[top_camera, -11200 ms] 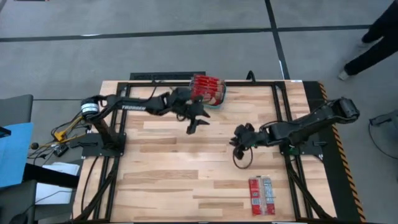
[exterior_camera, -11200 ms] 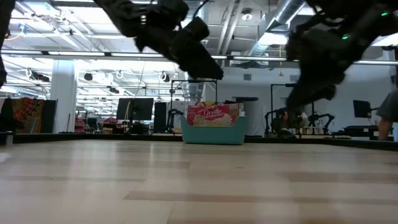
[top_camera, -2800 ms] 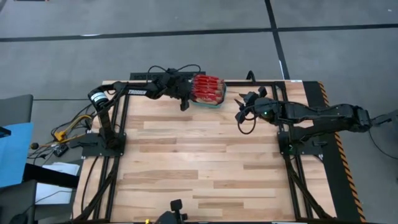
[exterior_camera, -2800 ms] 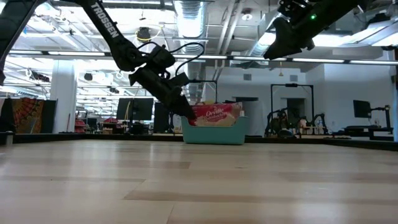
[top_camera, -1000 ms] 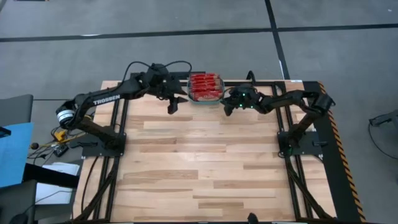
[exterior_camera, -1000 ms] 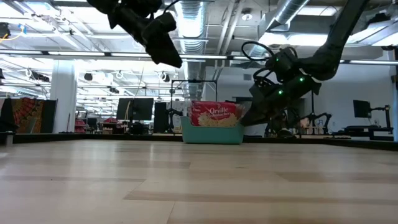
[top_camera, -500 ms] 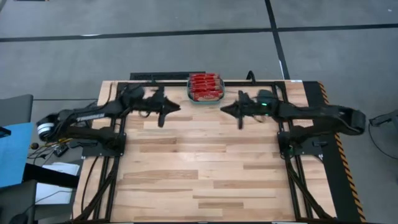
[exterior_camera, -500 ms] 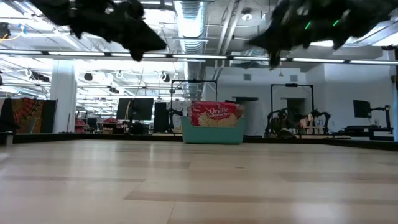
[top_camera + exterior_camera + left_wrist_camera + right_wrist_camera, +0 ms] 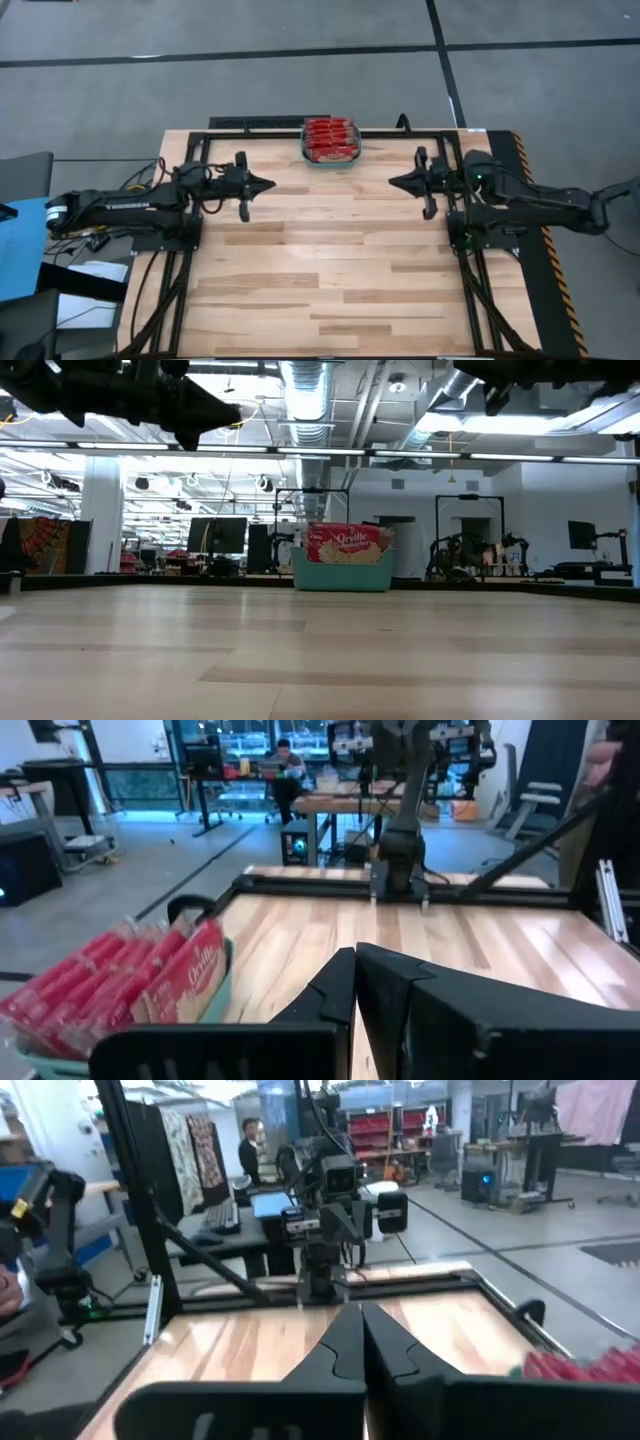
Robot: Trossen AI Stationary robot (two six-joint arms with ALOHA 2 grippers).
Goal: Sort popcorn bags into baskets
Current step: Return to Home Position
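The teal basket (image 9: 330,152) stands at the table's far edge, midway between the arms, with several red popcorn bags (image 9: 330,138) standing on edge inside it. The low view shows the basket (image 9: 340,574) with a bag's pale picture (image 9: 345,543) rising above its rim. My left gripper (image 9: 268,185) hovers left of and nearer than the basket, pointing right, shut and empty. My right gripper (image 9: 393,183) mirrors it on the right, pointing left, shut and empty. The left wrist view shows the bags (image 9: 110,985) beside the shut fingers (image 9: 355,970). The right wrist view catches only the bags' edge (image 9: 590,1365).
Bare wooden tabletop (image 9: 330,270) spreads from the grippers toward the near edge. Black frame rails (image 9: 455,200) and both arm bases stand along the left and right sides. People sit in the room beyond the table (image 9: 285,760).
Both arms have drawn back from the basket. The left gripper moved toward the table's left and near edges. The right gripper, low beside the basket's right side a second ago, rose and moved toward the right edge. Basket and bags have stayed put.
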